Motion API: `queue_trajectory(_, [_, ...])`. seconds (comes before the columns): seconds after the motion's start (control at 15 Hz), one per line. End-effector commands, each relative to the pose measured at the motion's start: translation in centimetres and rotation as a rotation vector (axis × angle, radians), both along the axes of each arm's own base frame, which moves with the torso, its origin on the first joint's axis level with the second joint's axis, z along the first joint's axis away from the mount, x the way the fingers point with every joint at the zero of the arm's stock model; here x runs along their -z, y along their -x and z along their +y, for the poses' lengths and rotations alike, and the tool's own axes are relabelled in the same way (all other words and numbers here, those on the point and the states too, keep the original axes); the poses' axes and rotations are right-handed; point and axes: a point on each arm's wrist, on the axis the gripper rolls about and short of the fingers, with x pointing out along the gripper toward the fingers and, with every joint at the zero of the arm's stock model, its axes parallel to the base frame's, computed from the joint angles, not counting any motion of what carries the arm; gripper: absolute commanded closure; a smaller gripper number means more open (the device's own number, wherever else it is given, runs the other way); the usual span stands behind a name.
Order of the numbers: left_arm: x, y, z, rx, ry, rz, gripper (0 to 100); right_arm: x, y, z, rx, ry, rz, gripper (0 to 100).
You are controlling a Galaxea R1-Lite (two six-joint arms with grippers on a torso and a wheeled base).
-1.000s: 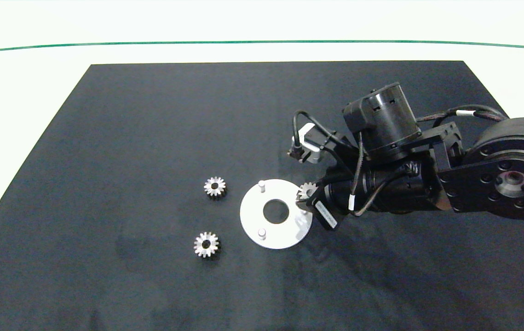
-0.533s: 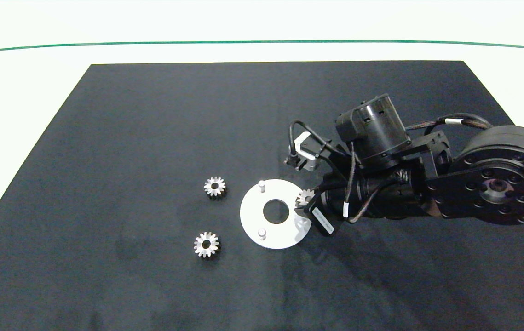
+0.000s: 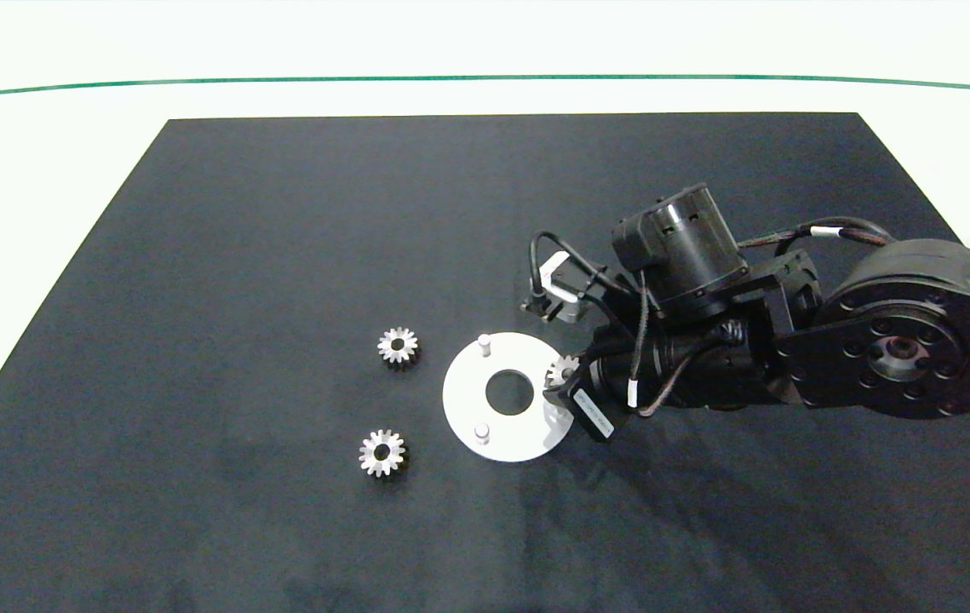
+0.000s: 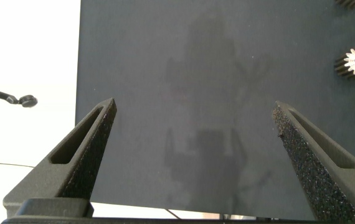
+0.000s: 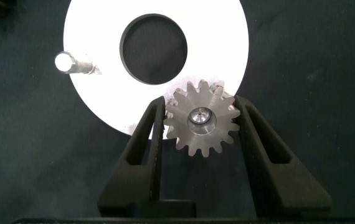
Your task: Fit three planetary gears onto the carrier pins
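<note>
The right gripper (image 5: 201,118) holds one of the planetary gears (image 5: 201,119) by its toothed rim, jaws narrowed onto opposite sides, over the white disc (image 5: 103,87) at the edge of the disc facing the mat's right edge. The right wrist view shows a pale pin tip inside the gear's bore, so the gear appears threaded on, or lined up directly above, that carrier pin; how far it has seated cannot be told. Holding by the teeth leaves the bore free for the pin.

Two further carrier pins (image 3: 485,342) (image 3: 480,432) stand bare on the disc, toward the far and near edges of the mat. Two loose gears (image 3: 398,345) (image 3: 382,452) lie flat on the black mat (image 3: 280,213), just beside the disc on its left, apart from each other and within reach for later fitting.

The left gripper (image 4: 196,134) hangs over bare mat near its left edge, jaws wide, holding nothing, clear of the work
</note>
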Motion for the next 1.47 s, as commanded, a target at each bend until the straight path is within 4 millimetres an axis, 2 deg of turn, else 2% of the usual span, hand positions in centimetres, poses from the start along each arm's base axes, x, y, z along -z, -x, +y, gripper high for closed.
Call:
queue_trajectory(0.07, [0.0,0.0,0.0,-0.001,0.0,0.003,0,0.1,0.0,0.0,0.0,0.005,0.003,72])
queue_trajectory(0.13, [0.0,0.0,0.0,-0.001,0.0,0.003,0,0.1,0.0,0.0,0.0,0.005,0.003,72])
queue_trajectory(0.2, [0.0,0.0,0.0,-0.001,0.0,0.003,0,0.1,0.0,-0.1,0.0,0.006,0.001,0])
queue_trajectory(0.53, [0.0,-0.2,0.0,0.013,-0.028,0.015,0,-0.2,0.4,-0.5,0.005,0.001,0.0,0])
queue_trajectory(0.67, [-0.1,-1.9,0.2,0.047,-0.062,0.074,0,-1.6,2.5,-2.7,0.026,-0.004,-0.03,0])
queue_trajectory(0.73, [-0.1,-1.9,0.2,0.047,-0.062,0.074,0,-1.6,2.5,-2.7,0.026,-0.004,-0.03,0])
queue_trajectory(0.8, [-0.2,-4.5,0.0,0.137,-0.077,0.118,0,-4.4,5.8,-6.7,0.074,-0.055,-0.107,0])
queue_trajectory(0.93, [-0.4,-6.8,-1.1,0.291,-0.05,0.122,0,-6.5,8.9,-11.0,0.138,-0.112,-0.186,0])
queue_trajectory(1.07, [-0.5,-9.1,-2.3,0.368,-0.038,0.121,0,-8.0,12.0,-14.6,0.205,-0.158,-0.265,0])
queue_trajectory(1.13, [-0.2,-10.2,-2.8,0.387,-0.039,0.141,0,-8.4,13.8,-16.1,0.233,-0.17,-0.288,0])
queue_trajectory(1.27, [0.4,-10.8,-4.5,0.508,-0.047,0.188,0,-9.0,16.9,-18.5,0.276,-0.198,-0.333,0])
queue_trajectory(1.47, [1.2,-11.6,-7.4,0.68,-0.079,0.238,0,-9.2,19.4,-20.2,0.329,-0.224,-0.388,0])
